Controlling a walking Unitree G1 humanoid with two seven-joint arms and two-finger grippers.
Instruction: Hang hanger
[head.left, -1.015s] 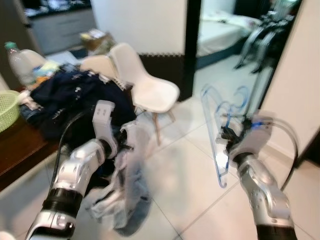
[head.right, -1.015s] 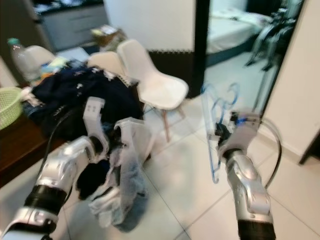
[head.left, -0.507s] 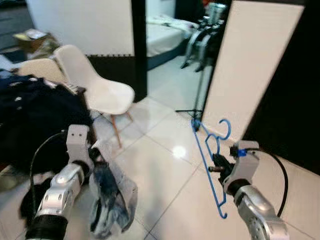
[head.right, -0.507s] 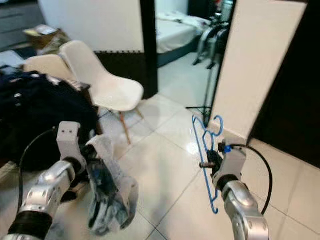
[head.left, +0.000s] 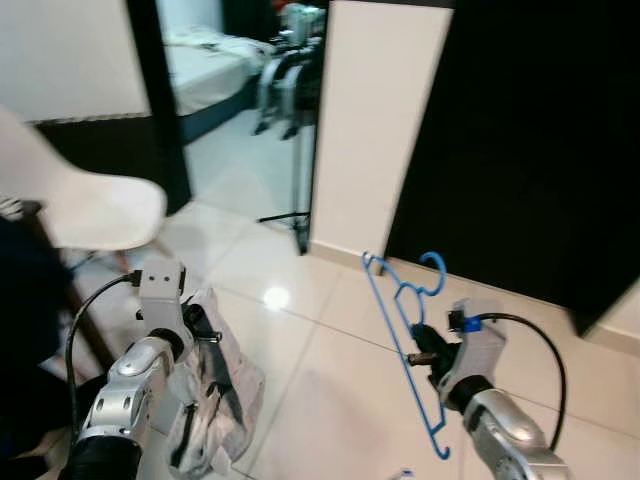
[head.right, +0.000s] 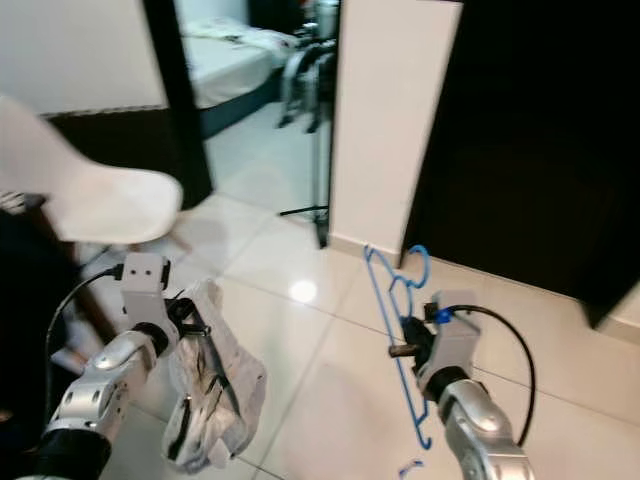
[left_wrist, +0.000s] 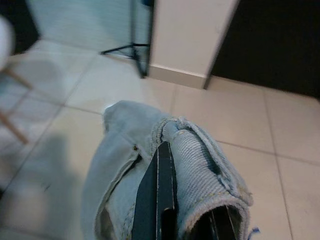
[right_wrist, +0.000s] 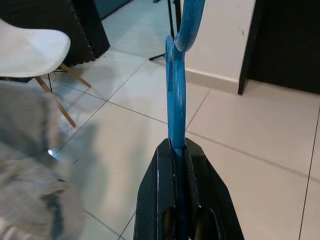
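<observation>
Right wrist view has the right gripper (right_wrist: 178, 172) clenched on the blue hanger (head.left: 405, 330); left gripper (left_wrist: 165, 200) grasps pale jeans (head.left: 212, 400); walking sway could loosen either.

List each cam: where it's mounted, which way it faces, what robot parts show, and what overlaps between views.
Left eye: head, forward and down at the tiled floor; both silver arms, left gripper on the jeans, right gripper on the blue hanger.
Right eye: stereo twin, same scene.
Left wrist: along its fingers, jeans draped over them.
Right wrist: along its fingers, clamped on the hanger.
Shared: white chair, floor.
</observation>
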